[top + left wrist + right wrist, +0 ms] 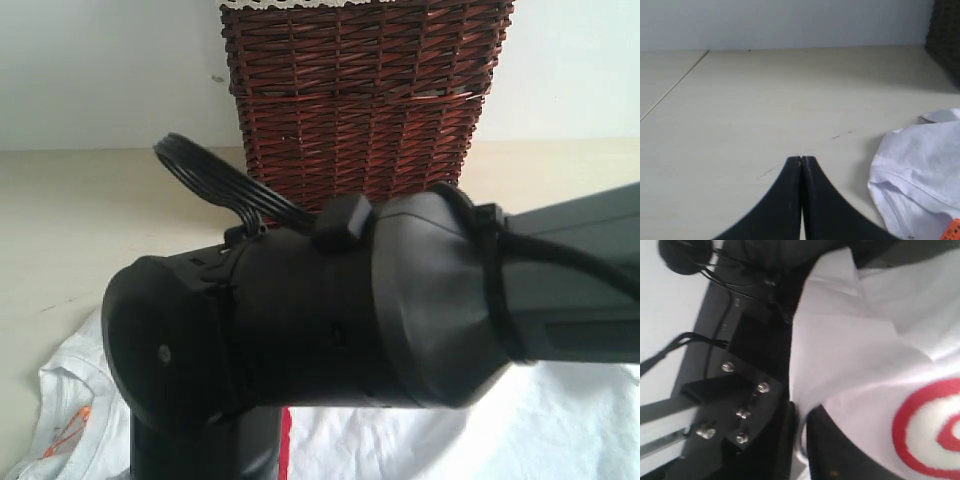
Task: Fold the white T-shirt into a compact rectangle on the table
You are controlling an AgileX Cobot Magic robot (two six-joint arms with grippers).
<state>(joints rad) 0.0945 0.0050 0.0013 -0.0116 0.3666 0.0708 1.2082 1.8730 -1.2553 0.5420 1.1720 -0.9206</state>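
The white T-shirt (480, 430) lies on the table (70, 230) at the near edge of the exterior view, mostly hidden behind a black arm (330, 310). In the right wrist view my right gripper (801, 412) is slightly open at a fold of the white T-shirt (855, 355); the cloth runs into the narrow gap between its fingers, and a red-outlined letter (920, 435) shows nearby. My left gripper (801, 159) is shut and holds nothing. It hovers over the bare table (765, 100), apart from the white T-shirt (920, 165) and its orange tag (952, 231).
A dark red-brown wicker basket (360, 100) stands at the back of the table against a pale wall. The black arm fills the middle of the exterior view; the fingers of both grippers are outside that view. Black cables (215, 180) loop off the arm.
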